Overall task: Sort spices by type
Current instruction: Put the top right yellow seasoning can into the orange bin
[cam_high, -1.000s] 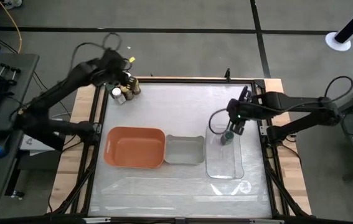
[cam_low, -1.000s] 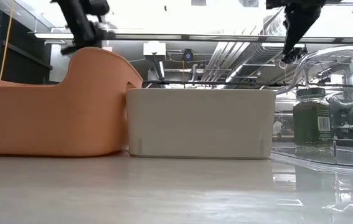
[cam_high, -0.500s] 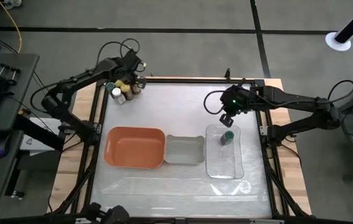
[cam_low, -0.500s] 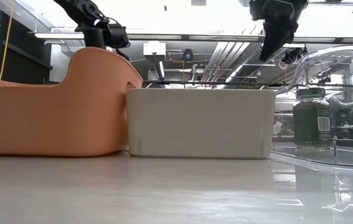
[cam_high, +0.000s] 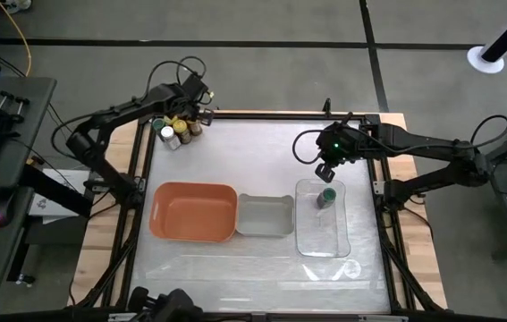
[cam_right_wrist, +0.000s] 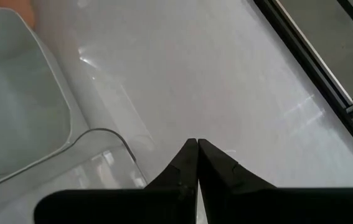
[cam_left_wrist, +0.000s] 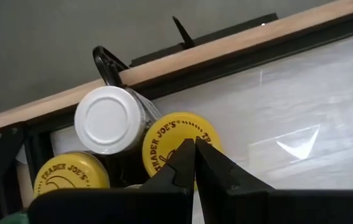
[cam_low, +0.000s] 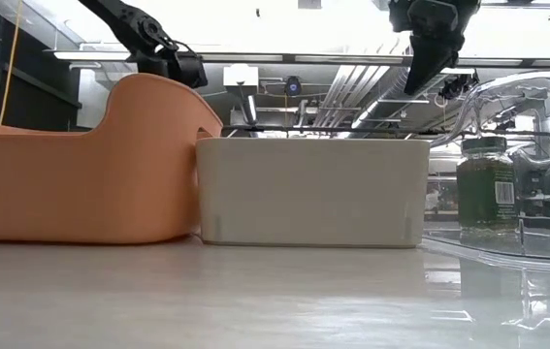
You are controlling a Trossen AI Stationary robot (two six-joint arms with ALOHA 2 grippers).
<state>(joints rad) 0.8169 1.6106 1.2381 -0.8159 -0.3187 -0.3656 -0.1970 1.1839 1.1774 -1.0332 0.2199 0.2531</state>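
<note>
- High view: spice jar cluster stands at the far left corner of the table, jars upright, long axes vertical, lids facing up.
- Left wrist view: white-lidded jar sits touching a yellow-lidded jar; a second yellow-lidded jar stands just beside both. Lid lettering reads "Trader Joe's".
- Green-lidded jar: upright in the far end of the clear tray, well apart from the cluster. Low view shows dark green contents and a label.
- Left gripper: fingers pressed together, empty, poised directly over the yellow-lidded jar in the cluster.
- Right gripper: fingers pressed together, empty, raised above the table near the far rim of the clear tray, just beyond the green-lidded jar.
- Orange tray: near centre-left, touching the grey tray; the grey tray sits just beside the clear tray.
- Obstructions: black table frame and a cable loop crowd the cluster at the corner; neighbouring jars stand tight against each other.
</note>
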